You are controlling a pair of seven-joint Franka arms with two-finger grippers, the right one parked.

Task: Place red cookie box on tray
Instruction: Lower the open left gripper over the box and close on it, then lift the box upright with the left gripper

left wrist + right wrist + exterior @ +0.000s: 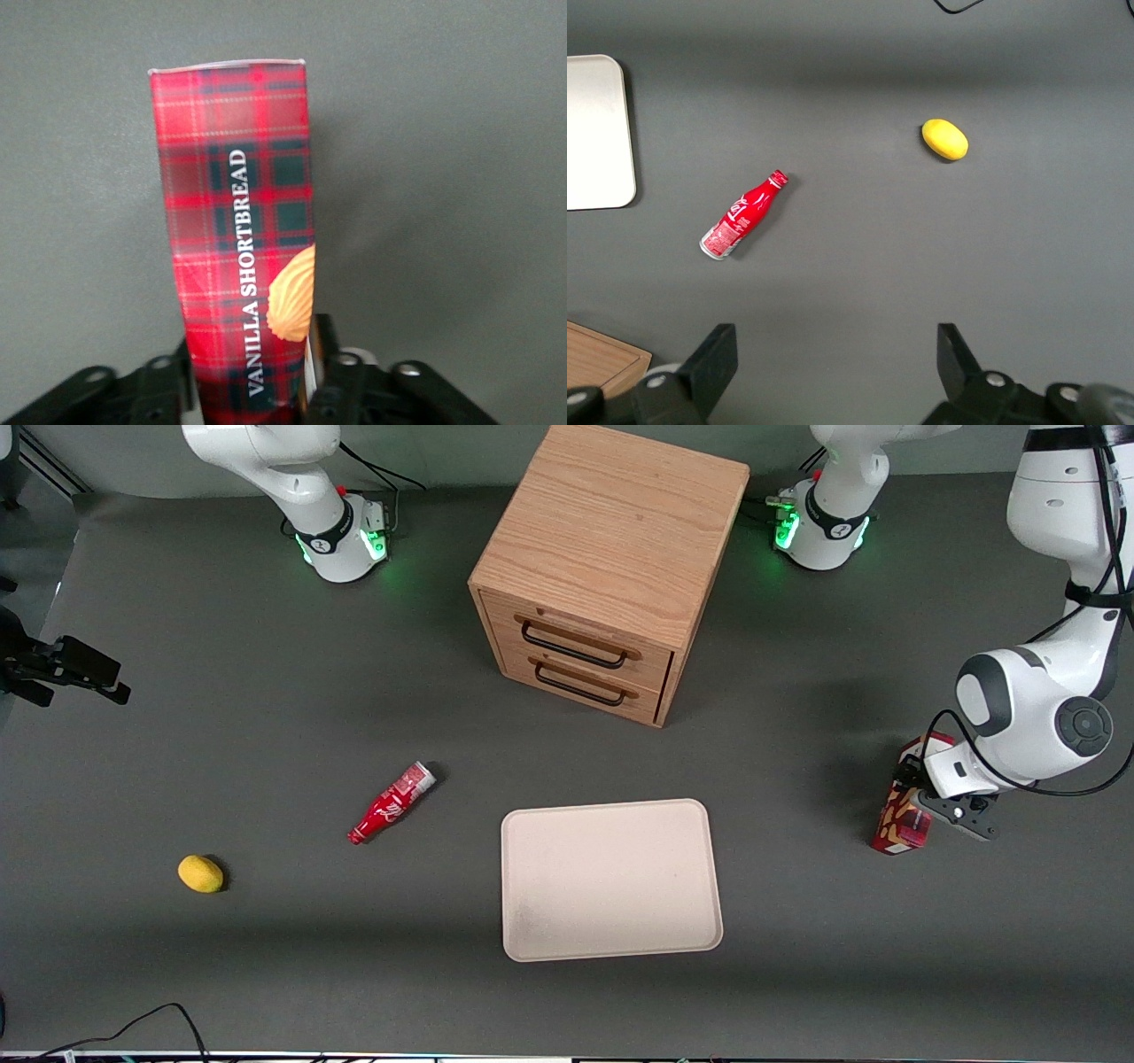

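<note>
The red cookie box [899, 828], a slim tartan carton with a cookie picture, is at the working arm's end of the table, well away from the tray [611, 808]. My left gripper [919, 799] is over its upper part. In the left wrist view the box [235, 204] runs away from the camera, and the gripper [255, 347] has a black finger pressed on each long side, shut on the box. The pale beige tray lies flat near the table's middle, nearer the front camera than the drawer cabinet, with nothing on it. Its edge also shows in the right wrist view [594, 133].
A wooden two-drawer cabinet [611, 558] stands farther from the front camera than the tray. A red bottle with a red cap [390, 803] lies on the grey table toward the parked arm's end, and a yellow lemon [201, 873] lies farther that way.
</note>
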